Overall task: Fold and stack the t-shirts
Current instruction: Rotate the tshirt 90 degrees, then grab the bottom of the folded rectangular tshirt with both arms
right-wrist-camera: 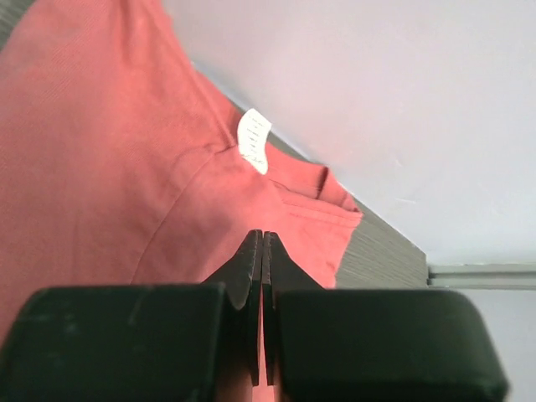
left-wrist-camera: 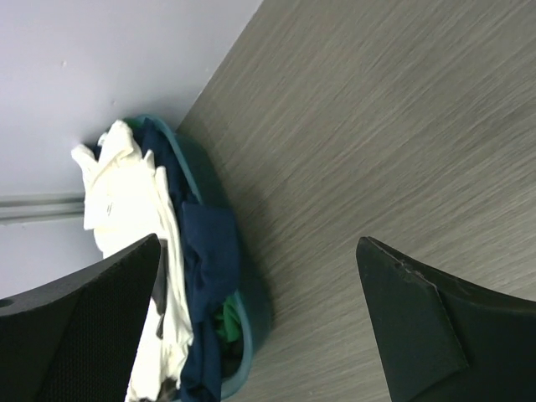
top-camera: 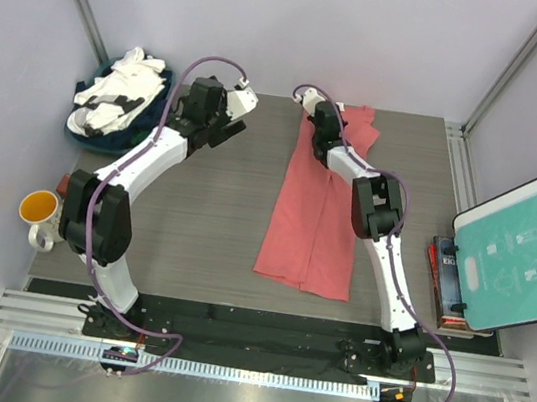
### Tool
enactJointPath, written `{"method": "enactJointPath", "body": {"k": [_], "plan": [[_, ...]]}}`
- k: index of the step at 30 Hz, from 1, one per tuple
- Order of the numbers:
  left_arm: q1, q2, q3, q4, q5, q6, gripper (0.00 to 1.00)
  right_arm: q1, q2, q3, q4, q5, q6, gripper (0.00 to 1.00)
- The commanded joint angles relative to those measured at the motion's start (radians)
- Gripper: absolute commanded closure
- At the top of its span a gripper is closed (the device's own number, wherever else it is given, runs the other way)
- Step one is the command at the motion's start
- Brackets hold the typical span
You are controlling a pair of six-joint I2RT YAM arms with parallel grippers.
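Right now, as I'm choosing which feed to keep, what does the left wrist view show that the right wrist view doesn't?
Only left wrist: the open left gripper, and a basket holding white t-shirts and navy t-shirts. Only right wrist: the shut right gripper over the coral-red t-shirt with its white neck tag. Both: grey table and pale wall.

The coral-red t-shirt [top-camera: 308,237] is soft matt cloth; the table [top-camera: 193,230] is matt grey wood-grain.
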Motion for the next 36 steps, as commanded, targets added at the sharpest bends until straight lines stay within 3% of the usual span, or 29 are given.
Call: {"method": "enactJointPath", "body": {"k": [1,2,4,5,7,8,13,17,21,23,27,30,36], "plan": [[-0.001,-0.069,0.004,0.164,0.08,-0.071,0.0,0.031,-0.173,-0.01,0.096,0.08,0.039,0.88],[-0.001,-0.06,0.006,0.161,0.098,-0.085,0.0,0.036,-0.197,-0.02,0.048,0.086,0.053,0.68],[-0.001,-0.053,0.015,0.153,0.159,-0.086,0.0,0.045,-0.294,-0.046,-0.021,0.062,0.099,0.52],[-0.001,-0.053,0.012,0.144,0.193,-0.082,0.0,0.05,-0.328,-0.061,-0.117,0.034,0.102,0.32],[0.002,-0.057,-0.003,0.135,0.284,-0.066,0.0,0.062,-0.454,-0.166,-0.171,-0.032,0.084,0.08],[0.002,-0.06,-0.014,0.125,0.38,-0.033,0.0,0.077,-0.511,-0.22,-0.193,-0.055,0.065,0.01],[0.0,-0.066,-0.112,0.084,0.672,0.096,0.0,0.094,-0.832,-0.64,-0.355,-0.286,-0.002,0.0],[-0.024,-0.092,-0.2,0.012,0.838,0.268,0.0,0.094,-1.164,-0.988,-0.555,-0.521,-0.228,0.0],[-0.093,-0.173,-0.405,0.019,0.849,0.68,0.0,0.094,-1.426,-1.361,-0.593,-0.607,-0.459,0.0],[-0.104,-0.201,-0.485,0.094,0.887,0.768,0.0,0.096,-1.513,-1.438,-0.607,-0.635,-0.524,0.0],[-0.122,-0.248,-0.629,0.086,1.043,1.054,0.0,0.094,-1.703,-1.584,-0.644,-0.689,-0.688,0.05],[-0.157,-0.261,-0.64,0.006,1.114,1.208,0.0,0.094,-1.787,-1.649,-0.661,-0.719,-0.734,0.05],[-0.204,-0.219,-0.625,-0.183,1.202,1.511,0.0,0.094,-2.035,-1.744,-0.903,-0.801,-0.896,0.05]]}}
